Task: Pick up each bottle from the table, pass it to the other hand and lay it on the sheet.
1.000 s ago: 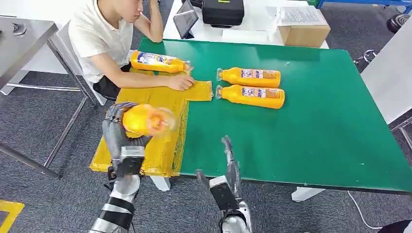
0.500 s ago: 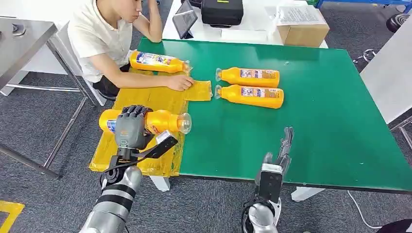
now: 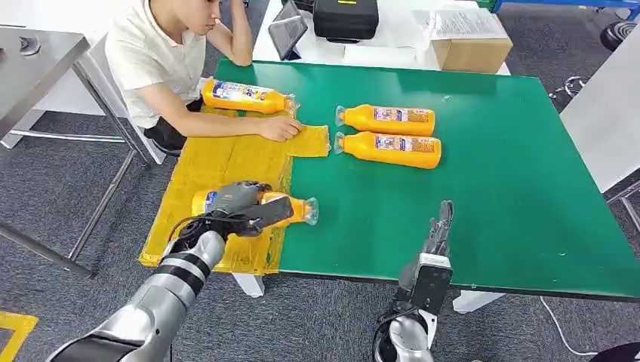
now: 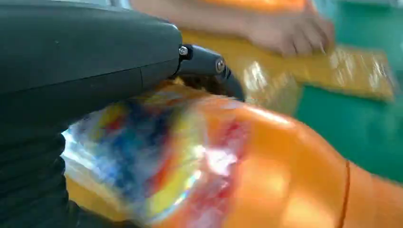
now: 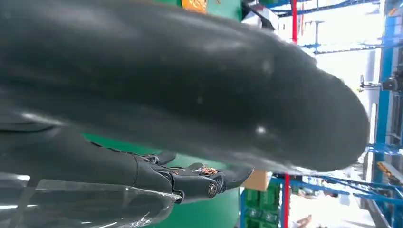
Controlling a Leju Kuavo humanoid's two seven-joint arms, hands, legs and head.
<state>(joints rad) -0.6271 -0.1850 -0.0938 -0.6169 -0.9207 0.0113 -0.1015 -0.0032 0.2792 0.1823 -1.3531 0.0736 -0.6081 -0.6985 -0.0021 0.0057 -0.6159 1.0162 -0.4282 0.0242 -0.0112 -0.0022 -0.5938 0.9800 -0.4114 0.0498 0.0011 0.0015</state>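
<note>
Table [image 3: 490, 173], green-topped, takes up most of the head view, its near-left corner draped with the yellow sheet [image 3: 226, 162] that hangs a little over the edge. A person [image 3: 162, 60] sits at the far-left corner with one hand pressed flat on the sheet, probably to keep it from sliding as bottles land on it.

Two orange juice bottles [image 3: 387, 134] lie side by side on the bare green, caps pointing toward the sheet, well apart from both robot hands; they look like the ones waiting their turn. A third labelled bottle [image 3: 245, 96] lies at the far edge of the sheet beside the person's forearm, seemingly already delivered.

The held bottle [image 3: 294, 209] lies on its side low over the near part of the sheet, its cap end reaching just past the sheet's edge onto the green. The left hand [image 3: 240, 202] is wrapped around its labelled middle, fingers over the top, a grip that suits lowering it flat; whether it already rests on the sheet I cannot tell.

The right hand [image 3: 439, 226] stands at the table's near edge, fingers straight and holding nothing.
</note>
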